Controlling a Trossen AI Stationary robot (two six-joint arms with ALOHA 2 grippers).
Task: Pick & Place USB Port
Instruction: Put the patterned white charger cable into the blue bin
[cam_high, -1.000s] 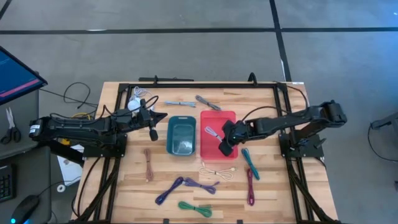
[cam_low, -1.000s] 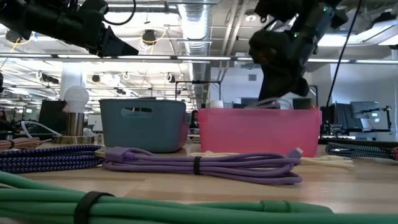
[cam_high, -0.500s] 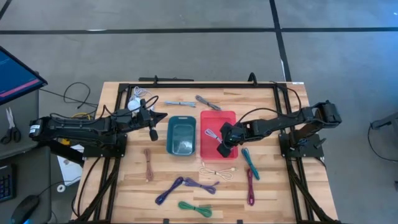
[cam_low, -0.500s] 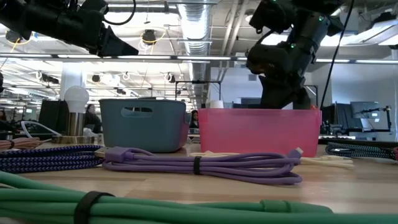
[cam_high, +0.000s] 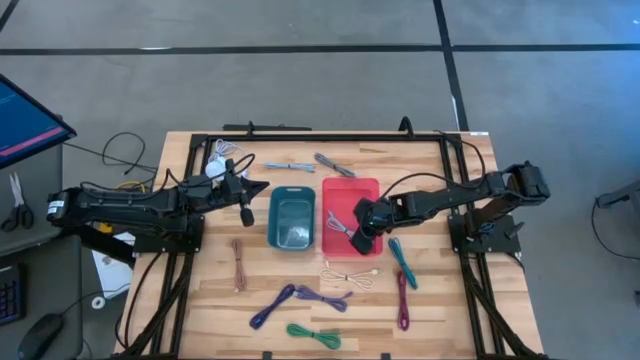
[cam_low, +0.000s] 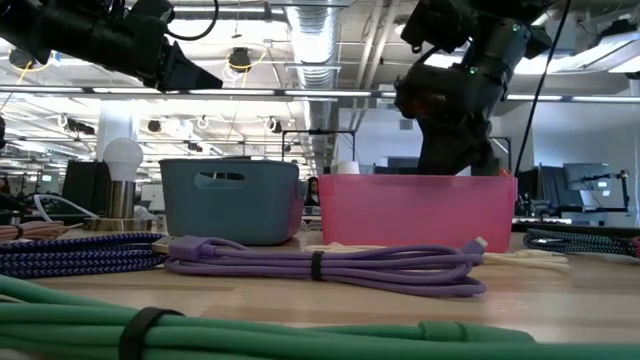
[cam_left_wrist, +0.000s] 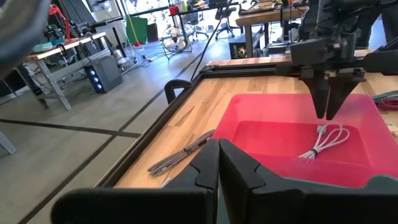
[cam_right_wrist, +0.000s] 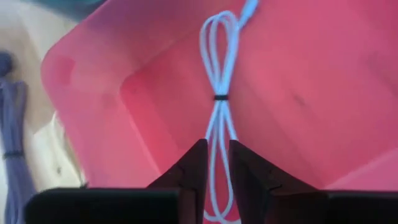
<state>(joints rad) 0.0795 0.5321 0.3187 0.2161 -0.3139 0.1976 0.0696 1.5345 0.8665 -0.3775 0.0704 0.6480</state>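
A thin white USB cable (cam_right_wrist: 219, 74), looped and tied at its middle, lies on the floor of the red bin (cam_high: 350, 184) at the table's middle; it also shows in the left wrist view (cam_left_wrist: 323, 142). My right gripper (cam_right_wrist: 217, 149) points steeply down into that bin (cam_left_wrist: 249, 106), its fingers a little apart, with nothing in the narrow gap. In the high view this gripper (cam_high: 355, 238) is over the bin's near half. My left gripper (cam_high: 248, 208) hangs shut and level above the table, left of the teal bin (cam_high: 292, 218). My right gripper comes from above, slanting down, with both fingers above the cable's near end (cam_right_wrist: 218, 134). The fingers do not touch it. The cable's loops rest on the bin floor.
Loose bundled cables lie on the near half of the table: purple (cam_high: 300, 297), green (cam_high: 313, 335), teal (cam_high: 403, 262), maroon (cam_high: 402, 300), cream (cam_high: 350, 273), brown (cam_high: 238, 262). Two grey cables (cam_high: 335, 165) lie behind the bins. A black frame rail rims the table.
My right gripper has sunk a little into the red bin. In the low view the white cable, seen hanging above the bin's rim a second ago, is now hidden behind the bin wall.
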